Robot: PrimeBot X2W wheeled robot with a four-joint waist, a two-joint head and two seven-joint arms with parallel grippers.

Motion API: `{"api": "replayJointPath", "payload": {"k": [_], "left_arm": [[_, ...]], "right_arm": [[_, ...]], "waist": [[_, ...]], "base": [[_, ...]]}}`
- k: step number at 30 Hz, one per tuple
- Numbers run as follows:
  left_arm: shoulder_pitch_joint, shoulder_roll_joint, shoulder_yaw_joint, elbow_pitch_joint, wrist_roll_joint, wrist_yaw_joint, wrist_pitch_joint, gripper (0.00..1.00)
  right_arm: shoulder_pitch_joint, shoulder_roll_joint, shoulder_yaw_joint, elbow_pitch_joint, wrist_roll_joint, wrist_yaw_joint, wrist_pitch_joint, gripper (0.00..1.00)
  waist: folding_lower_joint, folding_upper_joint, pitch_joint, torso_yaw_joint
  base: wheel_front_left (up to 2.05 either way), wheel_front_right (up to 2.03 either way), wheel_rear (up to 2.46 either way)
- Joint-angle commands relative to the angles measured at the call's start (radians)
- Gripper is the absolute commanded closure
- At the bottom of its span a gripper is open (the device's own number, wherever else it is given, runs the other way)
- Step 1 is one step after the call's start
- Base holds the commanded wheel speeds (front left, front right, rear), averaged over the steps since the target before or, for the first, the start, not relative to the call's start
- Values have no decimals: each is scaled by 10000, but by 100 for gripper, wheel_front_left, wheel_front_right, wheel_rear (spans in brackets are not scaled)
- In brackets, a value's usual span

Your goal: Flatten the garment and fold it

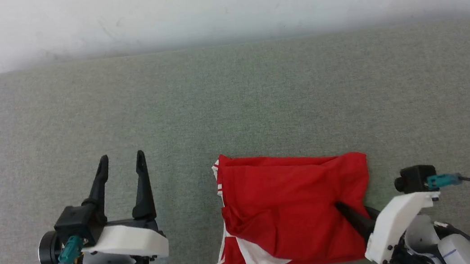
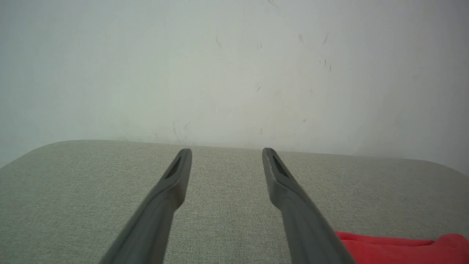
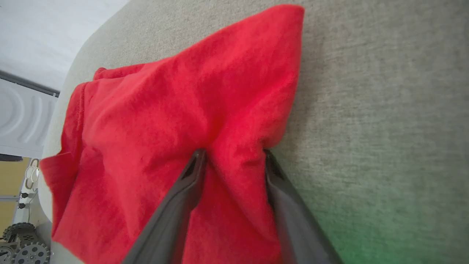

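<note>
The right gripper [image 3: 233, 154] straddles a jersey [image 1: 289, 197] fold, jaws apart. It should pinch deep before pulling. The left gripper [image 1: 122, 157] stands open, empty.

garment [image 1: 290, 206] folded on grey cushion [image 1: 231, 105] | left gripper [image 1: 121, 161] spread, well clear | right gripper [image 1: 353, 206] on its right edge

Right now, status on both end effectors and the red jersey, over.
Left end effector open, over grey fabric surface. Right end effector open, astride a fold of red cloth jersey. Nothing obstructing.
</note>
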Motion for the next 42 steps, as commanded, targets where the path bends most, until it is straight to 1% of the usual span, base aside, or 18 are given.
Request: {"api": "replayJointPath", "payload": {"k": [1,2,5,11,12,14,17,20,23,26,28,29,34,38,42], "left_arm": [[-4,-48,5,-42,-54,17,-47,0],[-7,-48,42,-43,-73,20,-47,0],[-9,-48,210,-63,-93,40,-47,0],[133,-48,386,-310,5,133,-47,0],[151,-48,390,-372,19,153,-47,0],[172,-49,411,-488,44,177,-47,0],[136,-45,423,-605,85,170,-47,0],[14,-38,446,-742,120,179,-47,0],[-211,37,480,-828,155,135,-47,0],[-438,78,435,-923,226,102,-47,0],[-561,126,406,-1009,299,100,-47,0],[-561,126,406,-1009,299,100,-47,0],[-851,280,365,-1242,461,132,-47,0],[-1065,421,341,-1360,526,129,-47,0],[-1260,521,261,-1355,563,105,-47,0]], "right_arm": [[-48,55,146,143,-190,-9,261,91],[-114,55,144,86,-414,-9,349,100],[-351,55,21,-316,-1792,-9,602,100],[-930,15,389,-1723,-5393,-9,1672,100],[-1044,-113,492,-1898,-5794,-9,1850,100],[-1326,-596,748,-2165,-6394,-9,2142,100],[-1748,-1481,1028,-2314,-6794,-9,2476,100],[-2246,-2396,1197,-2226,-6903,-9,2559,100],[-2759,-3202,1299,-1897,-6922,-9,2456,100],[-3229,-3794,1173,-1364,-6989,-9,2253,100],[-3550,-3975,896,-1006,-7077,-9,2011,100],[-3550,-3975,896,-1006,-7077,-9,2011,100],[-4323,-4054,-56,18,-7598,-9,1305,100],[-4887,-3979,-630,765,-8190,-9,703,100],[-5335,-3828,-1217,1353,-8741,-9,265,100]], "waist": [[1,0,41,13],[1,0,55,-2],[1,0,88,-140],[1,0,165,-753],[1,0,192,-888],[1,0,271,-1205],[1,0,431,-1694],[1,0,696,-2240],[1,0,1046,-2752],[1,0,1429,-3141],[1,0,1723,-3372],[1,0,1723,-3372],[1,0,2425,-3698],[1,0,2844,-3746],[1,0,3078,-3649]], "base": [[0,0,0],[0,0,0],[0,0,0],[0,0,0],[0,0,0],[0,0,0],[0,0,0],[0,0,0],[0,0,0],[0,0,0],[0,0,0],[0,0,0],[0,0,0],[0,0,0],[0,0,0]]}}
